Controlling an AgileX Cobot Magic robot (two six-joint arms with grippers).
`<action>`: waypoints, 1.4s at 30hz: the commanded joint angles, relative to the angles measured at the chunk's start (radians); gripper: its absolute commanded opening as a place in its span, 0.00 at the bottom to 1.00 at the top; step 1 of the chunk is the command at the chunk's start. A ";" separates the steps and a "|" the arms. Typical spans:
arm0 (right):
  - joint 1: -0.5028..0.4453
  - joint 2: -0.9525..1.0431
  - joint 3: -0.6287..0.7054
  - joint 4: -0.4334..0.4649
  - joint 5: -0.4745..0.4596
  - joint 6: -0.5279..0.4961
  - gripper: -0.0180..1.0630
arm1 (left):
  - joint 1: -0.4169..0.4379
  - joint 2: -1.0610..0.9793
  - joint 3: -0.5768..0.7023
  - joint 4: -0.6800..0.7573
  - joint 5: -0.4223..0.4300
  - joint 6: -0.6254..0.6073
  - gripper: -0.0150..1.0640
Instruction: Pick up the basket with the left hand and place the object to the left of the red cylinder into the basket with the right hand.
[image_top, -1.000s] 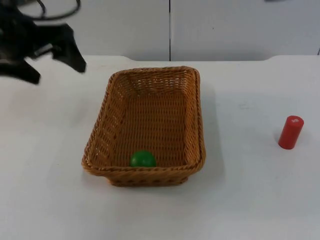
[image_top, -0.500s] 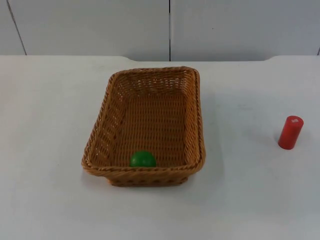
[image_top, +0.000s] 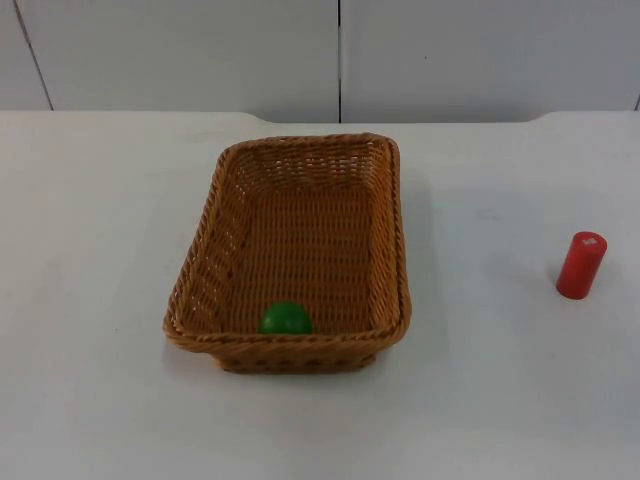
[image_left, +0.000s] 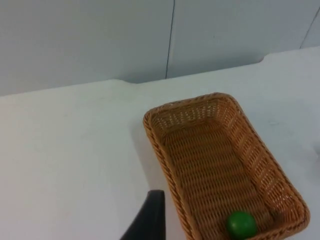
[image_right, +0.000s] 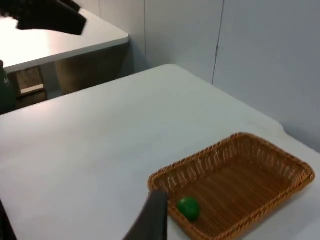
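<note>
Top view looks down on the basket (image_top: 290, 255); both wrist views see it from farther back.

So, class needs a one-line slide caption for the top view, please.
Wicker basket on a white table, green ball at its near end, red cylinder standing apart to the right.

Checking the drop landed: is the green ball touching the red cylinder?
Apart. In the top view the green ball lies inside the basket, while the red cylinder stands on bare table beyond the rim.
</note>
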 joint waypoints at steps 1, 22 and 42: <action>0.000 -0.044 0.038 -0.002 0.013 0.011 0.78 | -0.001 -0.107 0.061 0.004 -0.005 -0.030 0.85; 0.000 -0.457 0.149 -0.002 0.404 0.053 0.78 | -0.001 -0.611 0.140 0.371 0.241 -0.370 0.85; 0.004 -0.495 0.220 -0.006 0.475 0.063 0.78 | -0.001 -0.611 0.149 0.539 0.317 -0.499 0.85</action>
